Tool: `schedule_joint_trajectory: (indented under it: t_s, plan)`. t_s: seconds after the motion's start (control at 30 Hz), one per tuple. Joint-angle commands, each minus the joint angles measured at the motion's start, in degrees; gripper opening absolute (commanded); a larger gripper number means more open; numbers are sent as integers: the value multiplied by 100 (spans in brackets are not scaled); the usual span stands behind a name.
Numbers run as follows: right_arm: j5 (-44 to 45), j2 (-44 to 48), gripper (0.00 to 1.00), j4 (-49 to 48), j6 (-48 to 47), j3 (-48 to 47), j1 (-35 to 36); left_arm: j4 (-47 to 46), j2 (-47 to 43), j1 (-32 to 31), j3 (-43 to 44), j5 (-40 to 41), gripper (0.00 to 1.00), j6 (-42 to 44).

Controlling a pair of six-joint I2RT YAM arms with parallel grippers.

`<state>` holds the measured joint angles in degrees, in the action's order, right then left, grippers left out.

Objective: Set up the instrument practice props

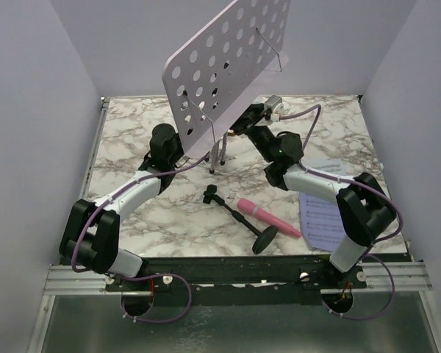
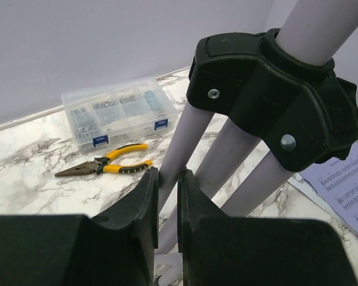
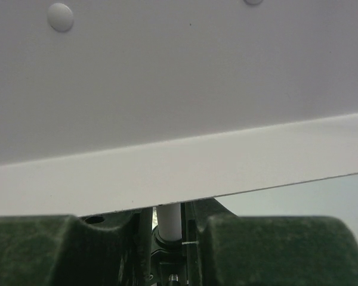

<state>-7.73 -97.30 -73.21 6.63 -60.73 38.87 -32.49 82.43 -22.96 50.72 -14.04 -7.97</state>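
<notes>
The left pincer [image 2: 168, 202] is squeezed shut on one tripod leg [image 2: 188, 134], low down, just under the black joint [image 2: 268, 95] where the legs meet. The right pincer [image 3: 167, 238] is squeezed shut on the thin pole [image 3: 167, 217], right under the big lilac plate [image 1: 228, 59]. So both pincers hold the music stand, which is at the back of the table [image 1: 132, 132] with its plate tipped over.

I think the stand is light but wobbly. The plate is wide, stiff and high up, so it wants to tip. The legs and pole are round and smooth, so they can slip or spin in a grip. Holding low on a leg and high on the pole looks like the safe way.

The pink microphone [image 1: 268, 218] lies on its side near the front, with its black round base [image 1: 264, 239] beside it. It looks small and light, and the middle of the pink part seems good to grab.

A lavender page [image 1: 320, 217] lies flat under the right arm. Paper is thin and floppy, so it is hard to pinch.

Behind the stand sit a clear box [image 2: 119, 113] and pliers [image 2: 107, 167].
</notes>
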Motion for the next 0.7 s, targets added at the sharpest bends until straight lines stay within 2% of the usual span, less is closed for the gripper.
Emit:
schedule_joint_trajectory:
  t_s: [0.0, 0.1, 0.23, 0.37, 0.53, 0.67]
  plan:
    - [-90, -64, 0, 211, 105, -98, -46, 45, -44, 77, -174, 855, 2, -50]
    - [142, -35, 4, 333, 17, -71, -57, -7, -66, 64, -237, 1079, 0, -39]
    - [267, 15, 17, 445, -193, -116, -55, -252, -107, 17, -387, 1117, 0, 46]
    - [224, 32, 21, 1035, -363, -404, -62, -412, -100, -81, -496, 1139, 0, 169]
    - [318, 116, 31, 1329, -443, -448, -55, -464, -105, -156, -539, 1238, 0, 331]
    - [325, 144, 33, 1624, -505, -527, -55, -495, -103, -195, -567, 1290, 0, 395]
